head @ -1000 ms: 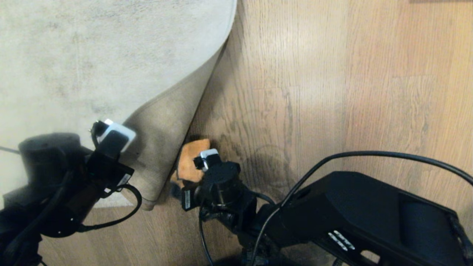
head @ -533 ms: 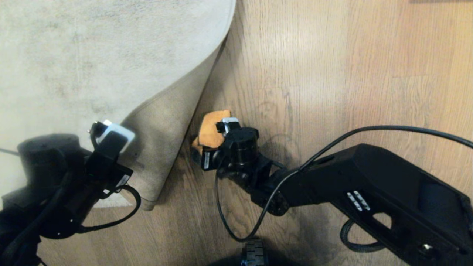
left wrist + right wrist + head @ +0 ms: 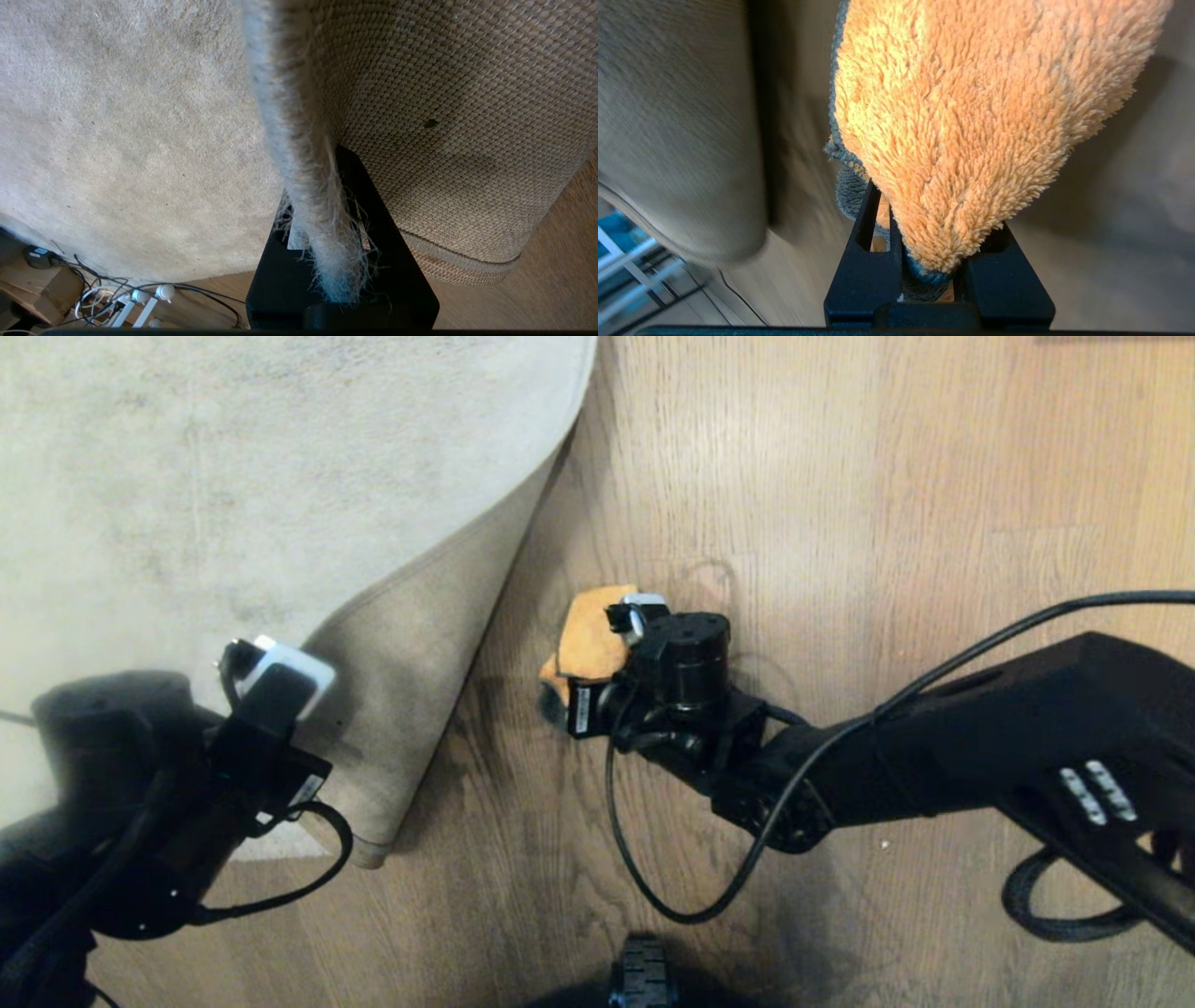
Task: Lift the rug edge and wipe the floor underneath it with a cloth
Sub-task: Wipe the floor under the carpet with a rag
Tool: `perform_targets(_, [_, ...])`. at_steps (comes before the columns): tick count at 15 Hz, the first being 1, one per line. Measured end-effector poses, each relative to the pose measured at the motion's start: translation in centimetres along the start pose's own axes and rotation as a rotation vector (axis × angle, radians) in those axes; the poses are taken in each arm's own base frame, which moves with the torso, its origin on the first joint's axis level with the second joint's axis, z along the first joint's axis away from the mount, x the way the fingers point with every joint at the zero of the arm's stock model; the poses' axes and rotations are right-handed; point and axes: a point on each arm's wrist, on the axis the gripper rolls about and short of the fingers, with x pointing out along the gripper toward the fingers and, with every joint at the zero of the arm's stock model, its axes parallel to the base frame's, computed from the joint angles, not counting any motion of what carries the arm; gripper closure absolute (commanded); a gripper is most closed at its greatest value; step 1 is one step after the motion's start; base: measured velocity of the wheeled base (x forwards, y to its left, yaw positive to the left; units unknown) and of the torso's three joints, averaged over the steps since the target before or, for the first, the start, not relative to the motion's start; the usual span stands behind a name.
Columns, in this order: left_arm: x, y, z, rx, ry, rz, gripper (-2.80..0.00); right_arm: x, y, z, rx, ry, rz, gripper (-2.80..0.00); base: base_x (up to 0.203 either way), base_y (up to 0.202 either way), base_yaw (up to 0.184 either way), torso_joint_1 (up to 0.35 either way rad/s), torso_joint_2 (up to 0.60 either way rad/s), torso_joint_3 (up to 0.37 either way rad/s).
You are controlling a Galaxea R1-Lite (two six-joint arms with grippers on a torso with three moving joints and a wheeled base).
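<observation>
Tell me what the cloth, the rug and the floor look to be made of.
Cloth: fluffy orange microfibre-like pile with a grey knit edge, judging by the fuzzy strands. Rug edge: short grey-beige pile, fraying at the border, on coarse tan woven backing. Floor: brown planks with dark grain lines, wood or wood-look laminate.

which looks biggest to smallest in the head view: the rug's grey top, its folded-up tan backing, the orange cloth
1. rug's grey top
2. tan backing
3. orange cloth, though the right arm hides part of it
</observation>
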Motion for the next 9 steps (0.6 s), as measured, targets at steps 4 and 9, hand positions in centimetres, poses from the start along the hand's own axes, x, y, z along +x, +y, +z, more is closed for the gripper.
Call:
perform_targets(4, [-0.2,0.2,0.1,-0.003,-0.010,0.004,0.00,-4.2,-1.5,0.3,-0.008,0.031,-0.029,0.00,0.000,0.000,0.000,0.000,0.00,0.000])
perform_targets(9, [-0.6,0.4,0.2,-0.008,-0.020,0.007,0.00,-9.0,-4.7,3.3,-0.064,-0.026,-0.104,0.00,0.000,0.000,0.000,0.000,0.00,0.000])
